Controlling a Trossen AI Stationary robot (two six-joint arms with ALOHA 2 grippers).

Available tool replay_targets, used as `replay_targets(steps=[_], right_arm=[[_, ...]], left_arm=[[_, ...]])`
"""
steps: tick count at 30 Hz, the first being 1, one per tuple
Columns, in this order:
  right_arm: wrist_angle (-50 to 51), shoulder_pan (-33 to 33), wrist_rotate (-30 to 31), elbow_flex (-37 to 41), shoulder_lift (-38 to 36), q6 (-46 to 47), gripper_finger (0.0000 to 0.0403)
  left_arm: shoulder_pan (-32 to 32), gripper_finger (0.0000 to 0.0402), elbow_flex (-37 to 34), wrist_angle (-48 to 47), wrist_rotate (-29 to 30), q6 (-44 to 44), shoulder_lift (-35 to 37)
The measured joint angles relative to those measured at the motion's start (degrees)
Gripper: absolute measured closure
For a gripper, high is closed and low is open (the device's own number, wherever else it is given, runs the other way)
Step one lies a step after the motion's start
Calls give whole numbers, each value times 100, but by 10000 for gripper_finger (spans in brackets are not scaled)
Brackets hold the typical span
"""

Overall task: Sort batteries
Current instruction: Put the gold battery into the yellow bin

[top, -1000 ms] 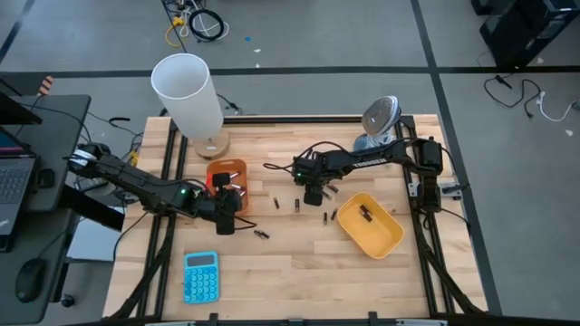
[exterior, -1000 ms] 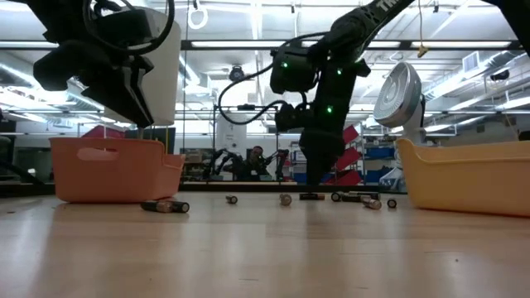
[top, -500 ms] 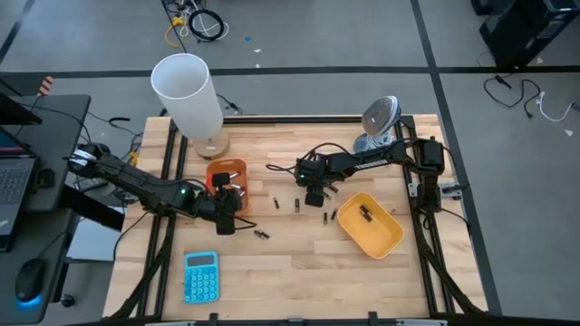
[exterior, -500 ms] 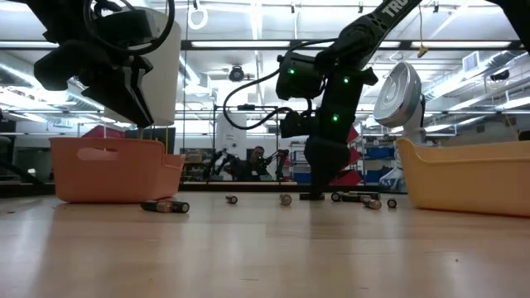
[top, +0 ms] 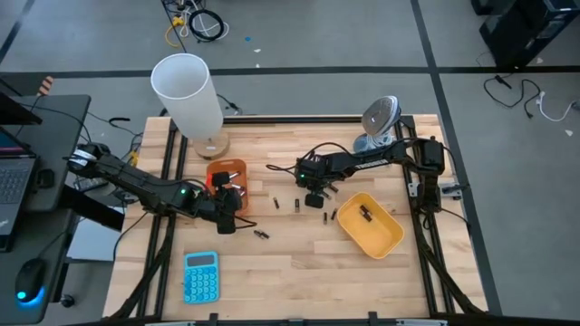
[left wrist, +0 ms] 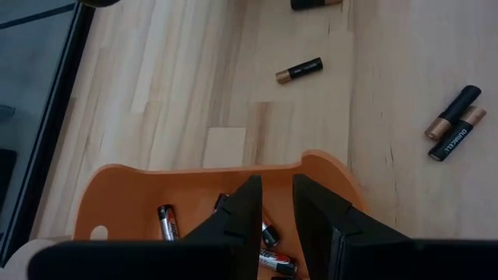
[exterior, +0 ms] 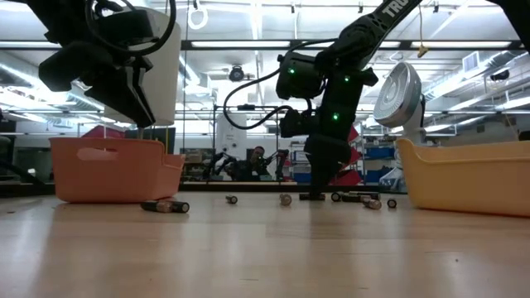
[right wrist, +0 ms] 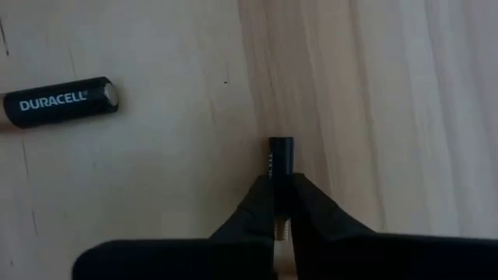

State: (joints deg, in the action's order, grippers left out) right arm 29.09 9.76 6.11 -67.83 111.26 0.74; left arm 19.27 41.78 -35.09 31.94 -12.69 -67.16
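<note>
My right gripper (right wrist: 282, 204) is down at the tabletop (top: 299, 254) near the middle of the bench, its two fingers pinched on a small black battery (right wrist: 281, 159) that lies on the wood and pokes out past the fingertips; a second cell marked Duracell (right wrist: 58, 102) lies apart from it on the boards. From above, this right gripper (top: 314, 194) sits between the orange tray (top: 227, 172) and the yellow tray (top: 372, 225), with loose batteries (top: 296, 205) scattered on the wood around it and two dark cells (top: 366, 214) already lying in the yellow tray. My left gripper (left wrist: 275, 218) hangs over the near edge of the orange tray (left wrist: 140, 194), its fingers a narrow gap apart and holding nothing, with several cells (left wrist: 167, 222) resting in the tray beneath it. A pair of black-and-copper batteries (left wrist: 454, 124) lies side by side on the table beyond that tray, and a single one (left wrist: 299, 70) lies farther off. At table height, two cells (exterior: 166, 206) lie before the orange tray (exterior: 112, 170). A white cylinder (top: 188, 95), a blue calculator (top: 200, 276) and a small fan (top: 381, 118) also stand on the bench.
</note>
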Motion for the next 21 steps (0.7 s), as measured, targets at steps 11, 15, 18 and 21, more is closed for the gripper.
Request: replay_targets(steps=[11,15,18,21], right_arm=[[76,2,-92,-66,-2,275,396],[156,2,-144,-148,10,364,396],[199,2,-175,-216,20,386,397],[182,-8,-230,-264,9,406,398]], left_arm=[[0,325,0,1,33,-3,0],[0,325,0,2,44,-42,0],[0,325,2,1,43,-91,0],[0,325,2,-2,44,-110,0]])
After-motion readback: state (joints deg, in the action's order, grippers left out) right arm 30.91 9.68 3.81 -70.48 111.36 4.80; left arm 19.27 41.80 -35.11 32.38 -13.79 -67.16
